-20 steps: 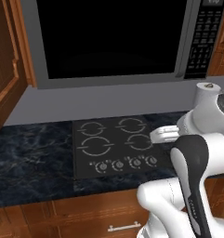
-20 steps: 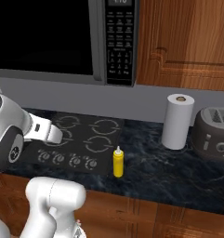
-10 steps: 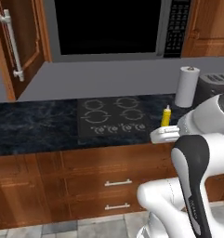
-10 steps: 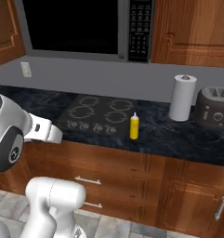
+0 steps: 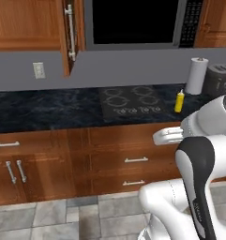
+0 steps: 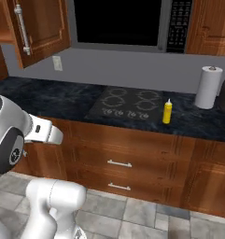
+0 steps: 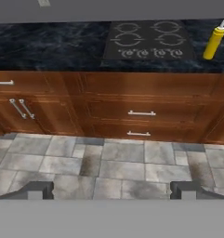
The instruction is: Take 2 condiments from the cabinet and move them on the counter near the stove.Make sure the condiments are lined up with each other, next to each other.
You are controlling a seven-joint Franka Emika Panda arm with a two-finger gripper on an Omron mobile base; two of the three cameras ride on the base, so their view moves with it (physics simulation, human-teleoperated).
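Reddish cabinet [image 6: 41, 25] open; contents apparently hidden; claw [image 7: 111, 189] empty.

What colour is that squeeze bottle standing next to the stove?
Yellow, with a white nozzle; the squeeze bottle shows best in the right base view.

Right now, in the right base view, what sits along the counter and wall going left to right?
Open cabinet door → wall outlet → stove → yellow squeeze bottle → paper towel roll.

Arm folded low with forearm level; gripper [image 7: 111, 189] angled downward, jaws spread wide, nothing held between the fingertips [image 7: 39, 188].
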